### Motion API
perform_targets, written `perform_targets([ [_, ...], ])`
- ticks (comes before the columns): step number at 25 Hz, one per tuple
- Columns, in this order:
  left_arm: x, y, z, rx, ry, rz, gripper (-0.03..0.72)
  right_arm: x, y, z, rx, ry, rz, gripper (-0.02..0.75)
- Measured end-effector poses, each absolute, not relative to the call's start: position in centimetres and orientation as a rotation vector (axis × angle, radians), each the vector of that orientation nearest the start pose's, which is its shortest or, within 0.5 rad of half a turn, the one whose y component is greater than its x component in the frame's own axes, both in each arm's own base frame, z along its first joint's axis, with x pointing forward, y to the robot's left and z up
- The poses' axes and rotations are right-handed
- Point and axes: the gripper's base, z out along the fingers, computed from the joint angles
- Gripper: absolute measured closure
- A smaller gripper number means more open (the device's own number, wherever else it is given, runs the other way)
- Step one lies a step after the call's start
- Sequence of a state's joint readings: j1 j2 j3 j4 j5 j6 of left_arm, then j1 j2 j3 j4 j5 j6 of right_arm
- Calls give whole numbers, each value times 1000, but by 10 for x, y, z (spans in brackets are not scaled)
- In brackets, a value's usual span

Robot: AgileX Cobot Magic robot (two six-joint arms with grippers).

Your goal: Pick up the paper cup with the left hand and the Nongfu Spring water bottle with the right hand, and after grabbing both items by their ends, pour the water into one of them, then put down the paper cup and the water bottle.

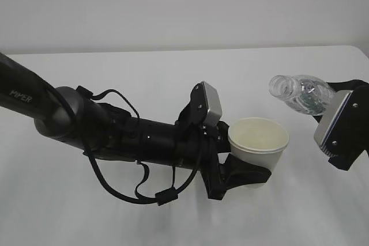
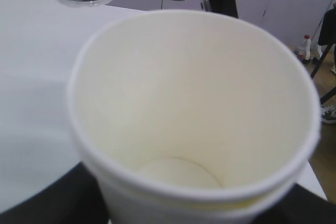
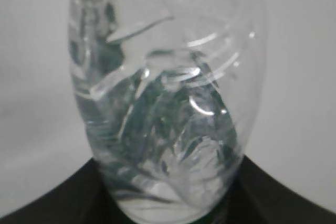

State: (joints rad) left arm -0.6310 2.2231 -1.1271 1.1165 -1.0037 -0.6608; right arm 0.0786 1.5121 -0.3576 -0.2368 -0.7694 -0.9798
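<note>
The paper cup [image 1: 258, 142] stands upright above the white table [image 1: 144, 73], held low on its wall by the left hand [image 1: 245, 174], whose black jaws are closed around its lower part. From the left wrist view the inside of the cup looks dry and pale, with no water visible on its bottom.

Just to the right of the cup and higher than its rim, the Nongfu Spring water bottle [image 1: 300, 92] lies tilted nearly on its side, its open, capless mouth pointing left toward the cup but not yet over the rim. The right hand [image 1: 340, 128] grips it at the base end, jaws clenched on the bottom of the bottle. In the right wrist view the ribbed clear wall fills the picture; whether water sits inside it is hard to tell through the reflections.

As a judgement, the cup is light and thin-walled, so it will dent or go oval under a hard squeeze; the hold low down, where the bottom disc stiffens it, is the better place, and the rolled rim keeps the mouth round. It will grow heavier as it fills and could slip or tip in the jaws.

The bottle is soft, ribbed plastic, smooth and likely slippery. Held by its end, it levers against the grip, so it may twist as it tilts further. Squeezing could push water out sooner than meant.
</note>
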Motion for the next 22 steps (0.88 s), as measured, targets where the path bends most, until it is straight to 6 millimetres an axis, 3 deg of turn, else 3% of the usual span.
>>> perform_targets([
  [22, 288, -298, 100, 1288, 1533, -1145, 241, 246, 34, 170, -1372, 1384, -719, 364],
])
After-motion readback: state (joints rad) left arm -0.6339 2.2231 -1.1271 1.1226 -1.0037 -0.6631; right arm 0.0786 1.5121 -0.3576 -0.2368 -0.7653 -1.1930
